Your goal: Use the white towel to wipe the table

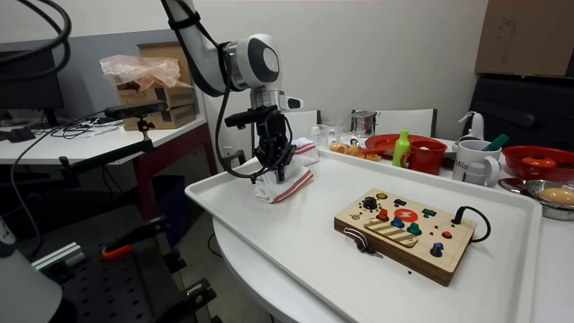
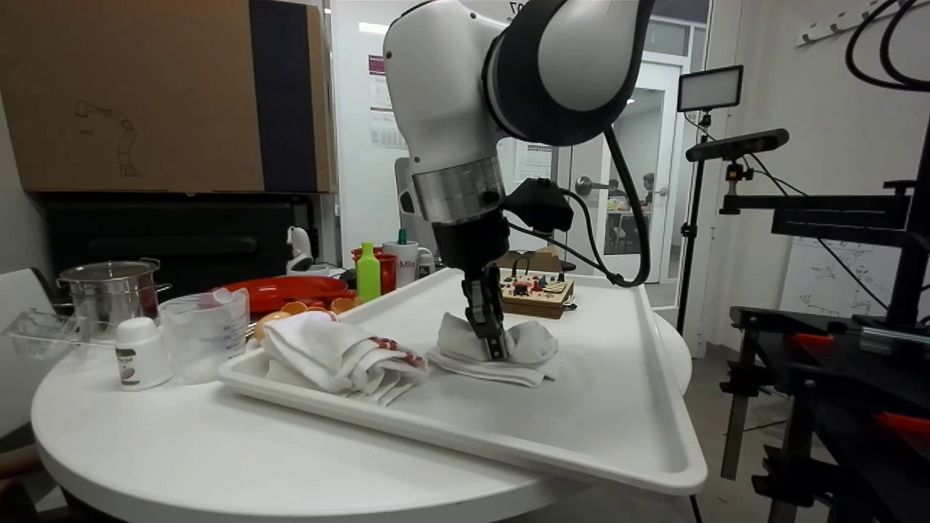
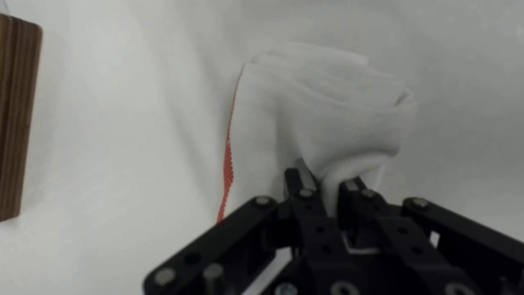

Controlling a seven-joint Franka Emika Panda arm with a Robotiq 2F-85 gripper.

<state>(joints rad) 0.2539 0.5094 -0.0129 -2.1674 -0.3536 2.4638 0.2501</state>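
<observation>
While gripper pinches it, wht towel (strpd) touches tray.

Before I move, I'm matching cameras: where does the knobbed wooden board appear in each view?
In an exterior view: wooden board, lower right.
In an exterior view: wooden board, just right of centre.
Wrist view: wooden board, edge only, far left.
Shared landmark: white towel pinched in the gripper.

In an exterior view, we locate the wooden button board at near right. Beyond it, from left to right, we identify a metal pot, green bottle, red mug, white mug and red bowl.
</observation>
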